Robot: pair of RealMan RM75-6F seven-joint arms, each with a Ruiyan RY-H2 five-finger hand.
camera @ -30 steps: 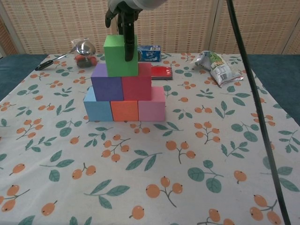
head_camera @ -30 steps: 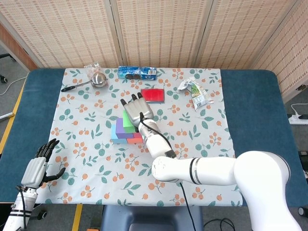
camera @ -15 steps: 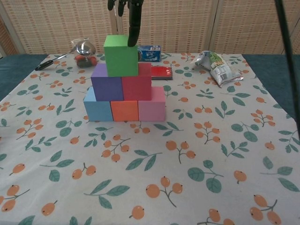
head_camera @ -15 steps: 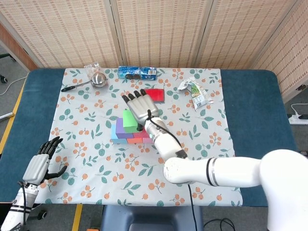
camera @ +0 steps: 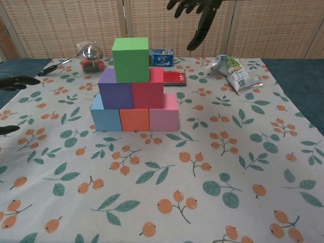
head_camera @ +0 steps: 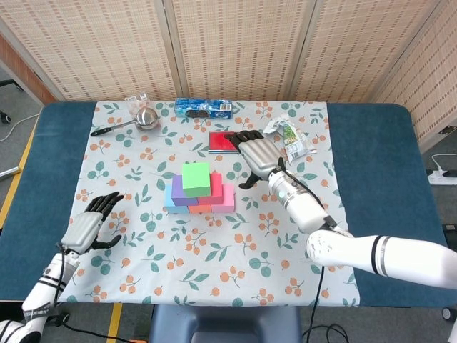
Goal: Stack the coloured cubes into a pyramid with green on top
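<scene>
Chest view crops right hand (camera: 195, 10) at its top edge.

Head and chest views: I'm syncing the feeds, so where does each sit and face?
Head view: high, looking down on the table; shows both arms, left hand, right hand.
Chest view: low at the near edge, facing the pyramid; shows right hand, left fingertips.
Shared: pyramid, both hands.

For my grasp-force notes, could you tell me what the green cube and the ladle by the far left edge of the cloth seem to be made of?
Green cube: probably foam or painted wood; its faces are flat and matte with no glare, so it is hard to say which.
Ladle: its bowl looks like polished metal, since it is silvery with a bright highlight; the dark handle could be plastic.
</scene>
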